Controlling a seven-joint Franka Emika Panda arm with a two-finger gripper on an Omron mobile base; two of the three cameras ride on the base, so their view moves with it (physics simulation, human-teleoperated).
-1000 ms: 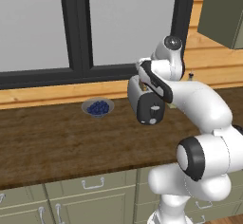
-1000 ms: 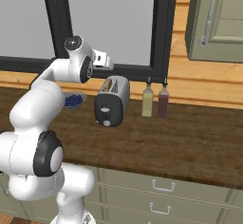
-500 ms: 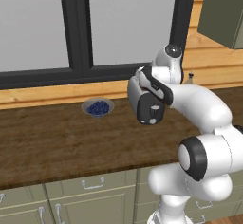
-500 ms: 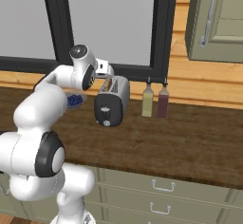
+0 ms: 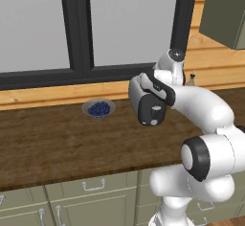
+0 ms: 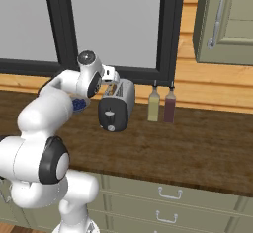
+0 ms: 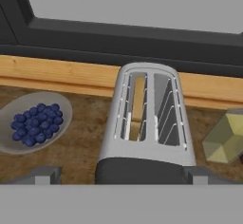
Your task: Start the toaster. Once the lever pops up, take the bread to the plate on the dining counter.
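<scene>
The silver toaster (image 6: pixel 121 97) stands on the wooden worktop below the window, its black end face (image 5: pixel 151 111) turned toward the base. On that face sit the pale lever (image 5: pixel 155 108) and a round white knob below it. The bread (image 7: pixel 138 103) stands down in the toaster's left slot, tan with a darker edge; the other slot holds nothing. My gripper (image 7: pixel 122 174) hangs open just above the toaster's black end, one fingertip on each side of the body. From the right base view the hand (image 6: pixel 108 75) sits above the toaster's top. The plate and the dining counter are out of view.
A grey bowl of blueberries (image 5: pixel 98 108) sits left of the toaster, close to the window sill (image 7: pixel 57 71). Two bottles (image 6: pixel 153 104) (image 6: pixel 169 106) stand right of it against the wall. Drawers (image 5: pixel 91 191) run below the worktop, and a wall cabinet (image 6: pixel 225 19) hangs at the upper right.
The hand has come down and forward over the toaster, ending close above its top. The jaws stayed wide apart; the toaster, bowl and bottles have not moved.
</scene>
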